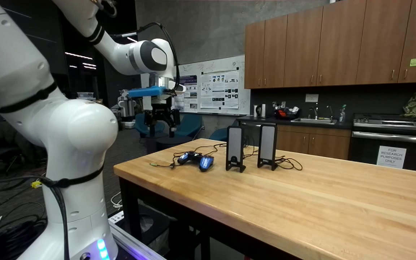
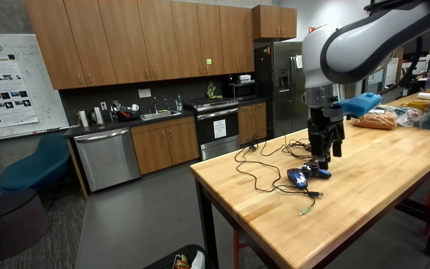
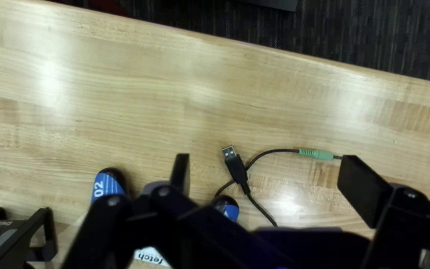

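Above a wooden tabletop (image 1: 302, 195), a robot's claw (image 1: 162, 130) hangs with its fingers spread wide, close to a blue-and-black game controller (image 1: 195, 157) resting near the tabletop's end. We see the controller's long axis, grip to grip, run left to right in both exterior views, while its two grips (image 3: 107, 185) point toward the tabletop edge that crosses the top of the wrist view. Framed between the fingers there, a black USB plug (image 3: 236, 168) aims its metal end at that same edge, leaning slightly left; a green audio plug (image 3: 316, 154) lies nearly level, tip to the right. Farther along the tabletop, in an exterior view, we spot a clear bag (image 2: 376, 120) packed with something orange. A black rack (image 1: 292, 115) beside the sink (image 1: 312, 122) carries red and white items, and a black bin (image 2: 192, 247) set lower than the tabletop holds a colorful package (image 2: 181, 262) and something white. We read "DELL" on two upright speakers (image 1: 234, 144) beside the controller, "02" on one of the controller's grips, "fetch" upside down on a white label (image 3: 150, 256) partly hidden by the claw, and "FOR RESEARCH PURPOSES ONLY" on a sign (image 1: 391, 157) fixed to the oven (image 1: 363, 148).
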Robot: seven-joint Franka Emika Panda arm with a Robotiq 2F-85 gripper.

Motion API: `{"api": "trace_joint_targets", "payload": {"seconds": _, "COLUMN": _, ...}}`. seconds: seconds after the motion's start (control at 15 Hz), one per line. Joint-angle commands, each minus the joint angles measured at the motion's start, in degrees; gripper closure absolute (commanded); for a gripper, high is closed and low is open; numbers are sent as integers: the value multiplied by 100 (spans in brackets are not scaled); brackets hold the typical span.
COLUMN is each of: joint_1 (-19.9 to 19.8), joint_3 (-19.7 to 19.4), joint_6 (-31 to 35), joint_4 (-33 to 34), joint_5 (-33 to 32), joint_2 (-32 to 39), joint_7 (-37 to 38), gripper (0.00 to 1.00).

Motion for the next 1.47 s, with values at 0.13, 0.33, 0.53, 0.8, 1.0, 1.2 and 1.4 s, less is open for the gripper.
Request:
{"api": "trace_joint_targets", "payload": {"seconds": 0.13, "joint_1": 286, "joint_3": 158, "joint_6": 163, "joint_4": -135, "joint_5": 153, "joint_2": 78, "joint_7": 191, "gripper": 0}}
{"api": "trace_joint_targets", "payload": {"seconds": 0.33, "joint_1": 365, "joint_3": 256, "joint_6": 275, "joint_4": -176, "joint_5": 150, "joint_2": 161, "joint_7": 235, "gripper": 0}}
{"api": "trace_joint_targets", "payload": {"seconds": 0.53, "joint_1": 369, "joint_3": 197, "joint_6": 334, "joint_4": -145, "joint_5": 108, "joint_2": 335, "joint_7": 84, "gripper": 0}}
{"api": "trace_joint_targets", "payload": {"seconds": 0.8, "joint_1": 354, "joint_3": 192, "joint_6": 514, "joint_4": -116, "joint_5": 102, "joint_2": 559, "joint_7": 98, "gripper": 0}}
{"api": "trace_joint_targets", "payload": {"seconds": 1.0, "joint_1": 337, "joint_3": 283, "joint_6": 712, "joint_4": -133, "joint_5": 143, "joint_2": 773, "joint_7": 416, "gripper": 0}}
{"api": "trace_joint_targets", "payload": {"seconds": 1.2, "joint_1": 290, "joint_3": 414, "joint_6": 918, "joint_4": -147, "joint_5": 116, "joint_2": 950, "joint_7": 927, "gripper": 0}}
{"api": "trace_joint_targets", "payload": {"seconds": 1.4, "joint_1": 402, "joint_3": 468, "joint_6": 942, "joint_4": -160, "joint_5": 118, "joint_2": 1039, "joint_7": 971, "gripper": 0}}
